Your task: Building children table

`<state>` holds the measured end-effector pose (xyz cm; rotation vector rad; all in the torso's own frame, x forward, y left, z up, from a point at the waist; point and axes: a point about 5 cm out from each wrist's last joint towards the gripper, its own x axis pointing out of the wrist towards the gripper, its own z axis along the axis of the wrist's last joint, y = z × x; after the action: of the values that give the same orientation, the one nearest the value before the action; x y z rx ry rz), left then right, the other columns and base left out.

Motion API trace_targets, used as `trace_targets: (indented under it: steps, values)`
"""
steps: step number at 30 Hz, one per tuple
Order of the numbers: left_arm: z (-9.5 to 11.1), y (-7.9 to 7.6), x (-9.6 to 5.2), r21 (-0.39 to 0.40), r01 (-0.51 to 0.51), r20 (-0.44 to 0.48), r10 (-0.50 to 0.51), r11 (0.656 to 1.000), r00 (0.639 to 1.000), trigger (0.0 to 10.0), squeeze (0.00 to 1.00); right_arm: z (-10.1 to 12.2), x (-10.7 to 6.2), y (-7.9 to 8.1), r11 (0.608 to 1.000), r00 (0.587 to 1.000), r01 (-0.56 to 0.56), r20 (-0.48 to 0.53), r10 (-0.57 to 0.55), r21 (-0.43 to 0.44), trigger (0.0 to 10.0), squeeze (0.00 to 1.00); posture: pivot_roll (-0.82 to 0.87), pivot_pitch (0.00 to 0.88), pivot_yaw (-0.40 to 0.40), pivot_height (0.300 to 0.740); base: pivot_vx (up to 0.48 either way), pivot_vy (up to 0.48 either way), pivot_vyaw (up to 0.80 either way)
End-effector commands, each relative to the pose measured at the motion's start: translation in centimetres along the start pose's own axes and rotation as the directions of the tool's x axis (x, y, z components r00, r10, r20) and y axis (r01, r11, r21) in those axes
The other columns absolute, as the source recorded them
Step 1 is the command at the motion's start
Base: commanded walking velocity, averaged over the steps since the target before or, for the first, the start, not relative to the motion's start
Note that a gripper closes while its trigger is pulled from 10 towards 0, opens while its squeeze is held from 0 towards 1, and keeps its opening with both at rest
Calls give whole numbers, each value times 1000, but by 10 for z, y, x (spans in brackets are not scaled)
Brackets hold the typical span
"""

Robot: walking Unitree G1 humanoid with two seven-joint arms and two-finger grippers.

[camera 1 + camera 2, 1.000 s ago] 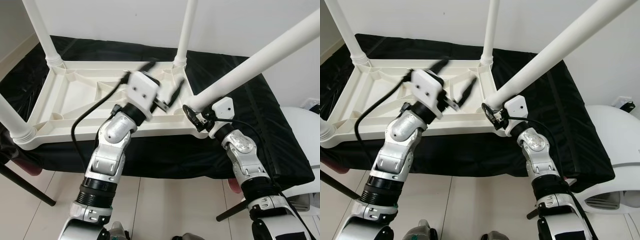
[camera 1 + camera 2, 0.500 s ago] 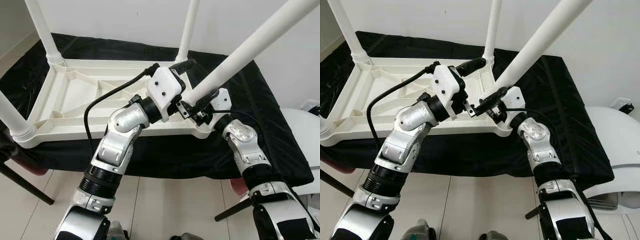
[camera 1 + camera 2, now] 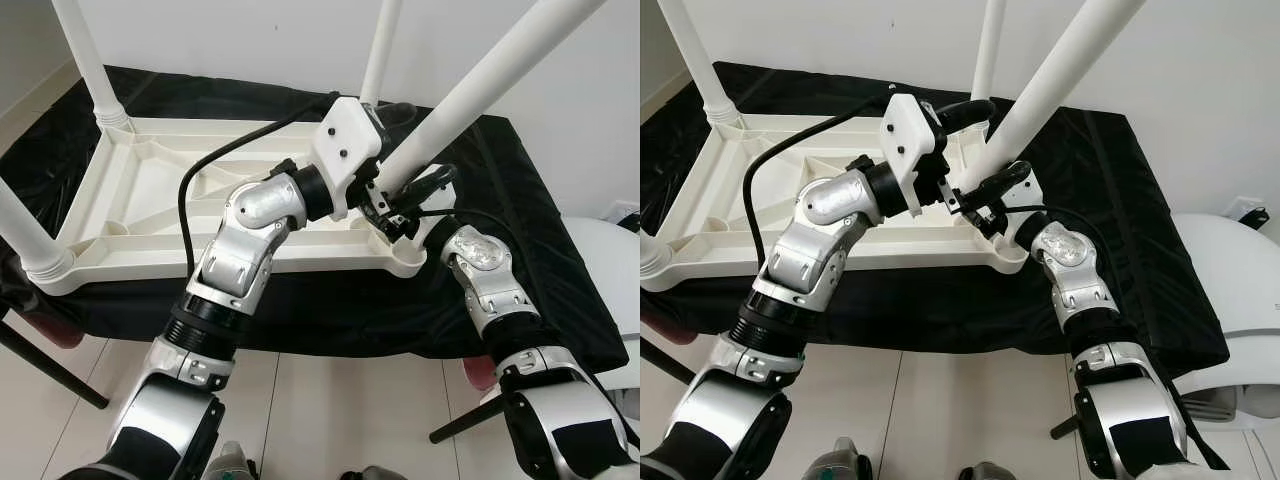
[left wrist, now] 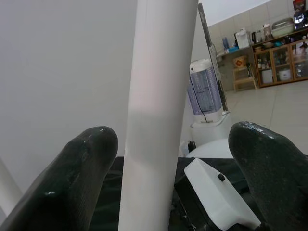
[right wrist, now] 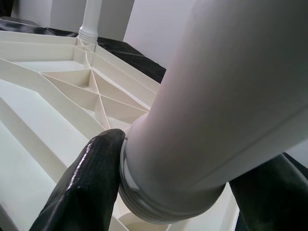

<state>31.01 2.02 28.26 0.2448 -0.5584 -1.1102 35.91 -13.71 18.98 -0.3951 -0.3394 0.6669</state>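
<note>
Right end effector point(image 3: 985, 195) grips the fourth table leg point(image 3: 1065, 65) at its threaded base, just above the corner socket point(image 3: 408, 262). Left end effector point(image 3: 392, 150), swung in from the upturned tabletop point(image 3: 120, 215), now straddles the leg, fingers unclosed. We judge seating next.

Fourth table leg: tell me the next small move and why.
Probably close the left gripper on the leg. It straddles the leg with its fingers apart, while the right gripper grips the threaded end above the corner socket of the upturned tabletop. The leg leans, so a second hold would help straighten it.
</note>
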Motion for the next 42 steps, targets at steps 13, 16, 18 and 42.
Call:
trace_targets:
  steps: [13, 16, 18, 42]
  values:
    - [0, 14, 17, 27, -6, -73, 8, 1000, 997, 10000, 0, -1, -2, -4, 999, 1000, -24, -4, 24, -41, 10000, 0, 73, 0, -77, 740, 0, 0, 0]
    - [2, 15, 19, 33, -5, -75, 8, 999, 997, 10000, 0, -1, -2, -4, 999, 1000, -28, -8, 28, -43, 10000, 0, 76, 0, -77, 740, 0, 0, 0]
    - [4, 16, 22, 37, 0, -72, 3, 999, 997, 10000, 0, -1, -1, -4, 999, 999, -31, -10, 30, -44, 10000, 0, 76, 0, -77, 740, 0, 0, 0]
    - [10, 1, 38, 35, 143, -85, -139, 989, 987, 0, 0, -3, -1, -5, 997, 999, -40, -22, 38, -73, 10000, 0, 87, 0, -69, 740, 0, 0, 0]
